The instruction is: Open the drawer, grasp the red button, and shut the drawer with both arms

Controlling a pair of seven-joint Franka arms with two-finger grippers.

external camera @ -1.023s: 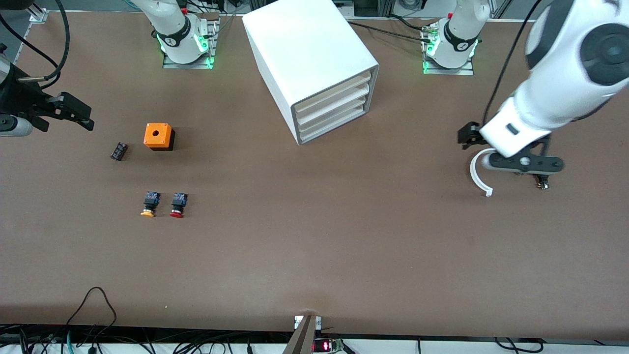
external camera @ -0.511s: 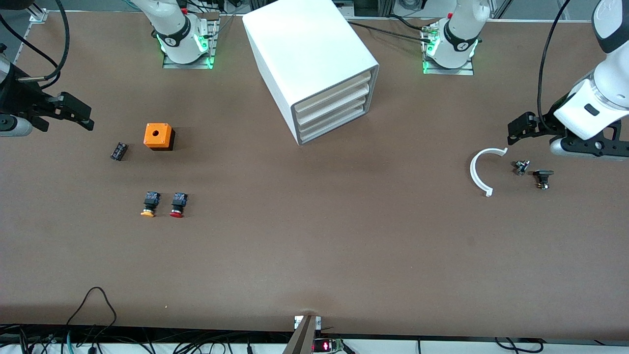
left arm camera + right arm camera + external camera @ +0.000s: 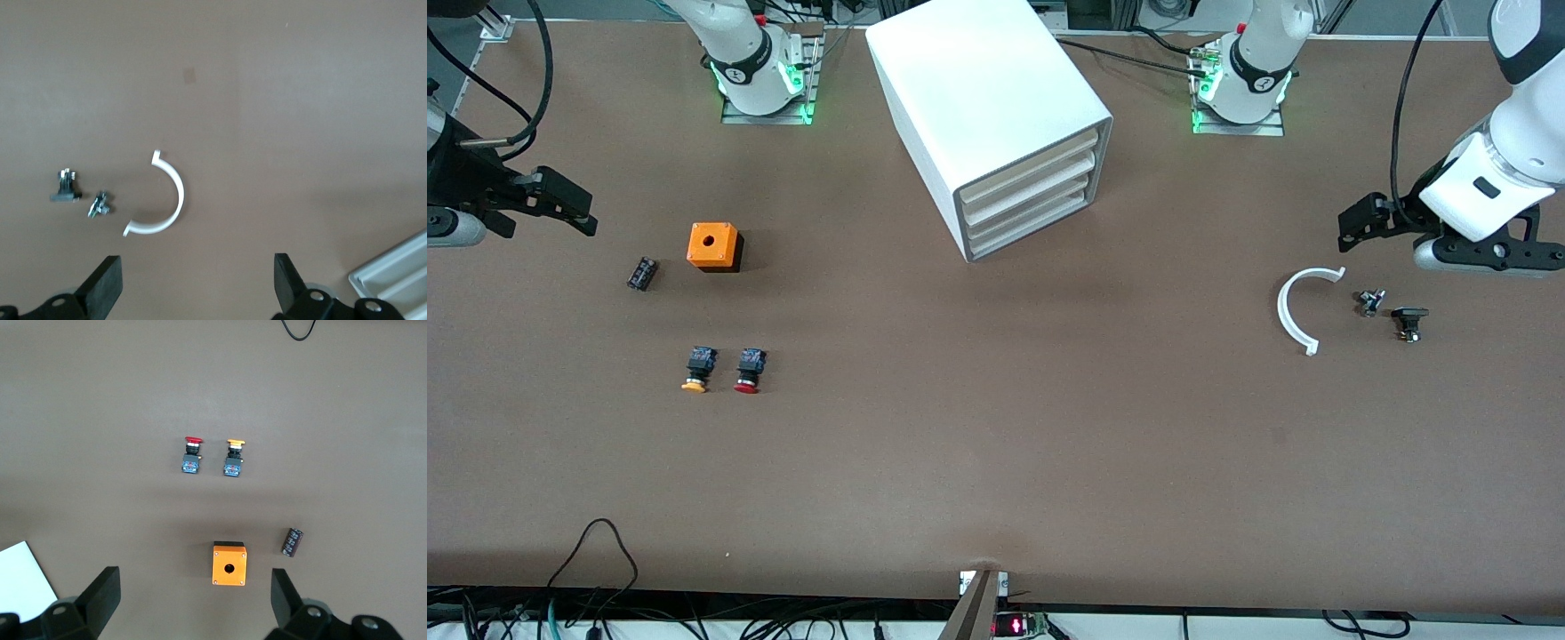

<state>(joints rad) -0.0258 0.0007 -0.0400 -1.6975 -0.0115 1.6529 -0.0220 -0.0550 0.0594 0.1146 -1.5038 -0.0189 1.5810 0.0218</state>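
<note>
The white cabinet (image 3: pixel 996 116) stands at the middle of the table near the bases; its four pale drawers (image 3: pixel 1032 191) are all shut. The red-capped button (image 3: pixel 748 371) lies on the table toward the right arm's end, beside an orange-yellow-capped one (image 3: pixel 697 370); both show in the right wrist view, the red button (image 3: pixel 191 455) and the yellow one (image 3: pixel 233 458). My right gripper (image 3: pixel 560 204) is open and empty over the table's edge at its end, also in its wrist view (image 3: pixel 193 600). My left gripper (image 3: pixel 1356 227) is open and empty over the table beside a white arc, also in its wrist view (image 3: pixel 197 287).
An orange cube box (image 3: pixel 713 246) with a round hole and a small black cylinder (image 3: pixel 641 273) lie farther from the front camera than the buttons. A white curved piece (image 3: pixel 1298 307) and two small dark parts (image 3: pixel 1369 302) (image 3: pixel 1408 322) lie toward the left arm's end.
My left arm has swung out toward its end of the table and no longer hides the white curved piece, uncovering the two small parts. The right arm has not moved.
</note>
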